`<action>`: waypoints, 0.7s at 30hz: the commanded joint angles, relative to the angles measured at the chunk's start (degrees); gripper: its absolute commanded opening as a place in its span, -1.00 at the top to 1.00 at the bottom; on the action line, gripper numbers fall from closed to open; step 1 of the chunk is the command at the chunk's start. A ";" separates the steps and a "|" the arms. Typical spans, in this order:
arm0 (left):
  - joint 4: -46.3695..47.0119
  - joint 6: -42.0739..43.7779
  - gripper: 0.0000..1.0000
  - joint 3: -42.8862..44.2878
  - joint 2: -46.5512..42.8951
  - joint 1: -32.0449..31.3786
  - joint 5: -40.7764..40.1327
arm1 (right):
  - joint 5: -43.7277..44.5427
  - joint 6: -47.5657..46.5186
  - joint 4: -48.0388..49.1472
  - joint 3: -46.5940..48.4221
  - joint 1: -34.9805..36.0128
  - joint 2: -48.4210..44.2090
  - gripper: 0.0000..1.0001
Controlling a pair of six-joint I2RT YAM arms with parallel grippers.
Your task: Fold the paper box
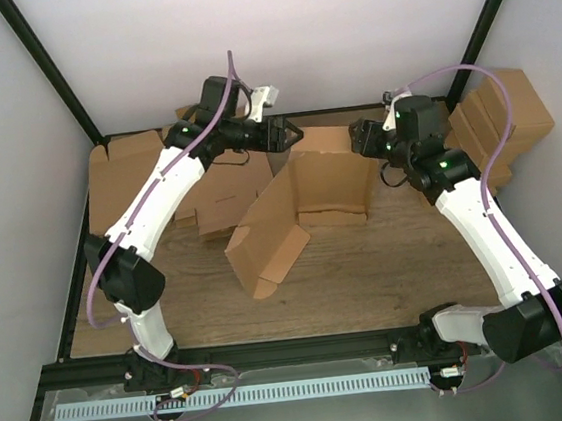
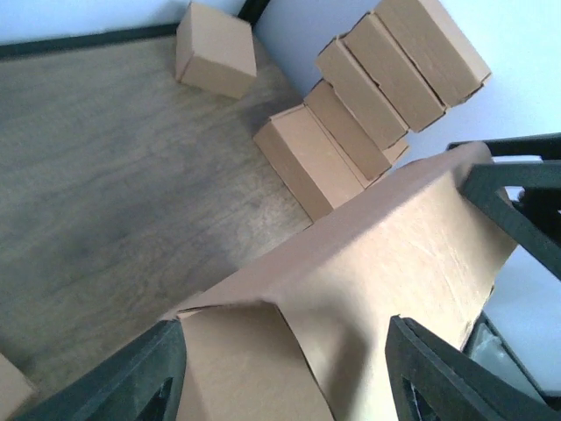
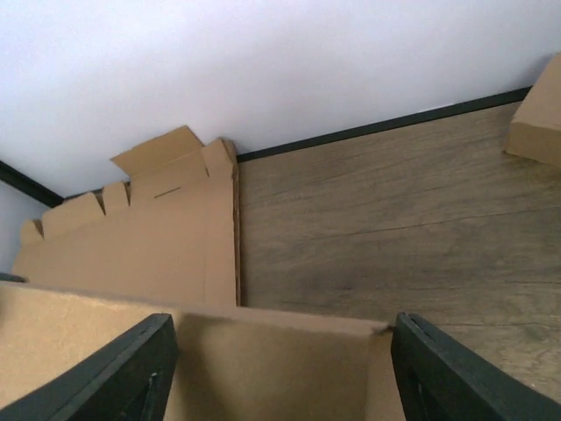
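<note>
Brown cardboard, the paper box (image 1: pixel 304 193) stands half-formed near the middle of the wooden table (image 1: pixel 388 270), well back from the near edge. Its closest part is a long side panel standing on edge and angling toward the near left. Behind it a taller panel rises upright with a low flap at its foot.

At the box's far top edge the left gripper (image 1: pixel 288 132) hangs in from the left. Its fingers (image 2: pixel 131 386) are spread wide, and a cardboard panel spans the gap and runs on past both. The right gripper (image 1: pixel 359 139) sits at that edge from the right, equally wide, with the box's rim crossing between its fingers (image 3: pixel 131 377). Whether any pad presses the cardboard I cannot tell.

Farther back, flat blanks (image 1: pixel 127 176) lie at the far left corner, and small closed boxes (image 1: pixel 507 111) lean in a row at the far right corner.
</note>
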 commanded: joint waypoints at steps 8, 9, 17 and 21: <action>0.98 -0.51 0.23 -0.15 2.53 -0.12 8.09 | -6.92 0.59 2.51 -8.15 -0.47 -4.28 -0.01; 0.97 -0.58 0.25 -0.50 2.68 -0.19 8.51 | -7.16 0.69 2.51 -8.61 -0.53 -4.41 0.00; -1.02 1.07 0.22 -0.92 2.17 -0.23 4.70 | -7.07 -0.88 2.40 -10.56 -0.51 -5.00 -0.07; -0.70 2.02 0.08 -0.07 1.85 -0.09 6.18 | -6.64 -4.12 1.37 -9.62 -0.51 -5.87 -0.55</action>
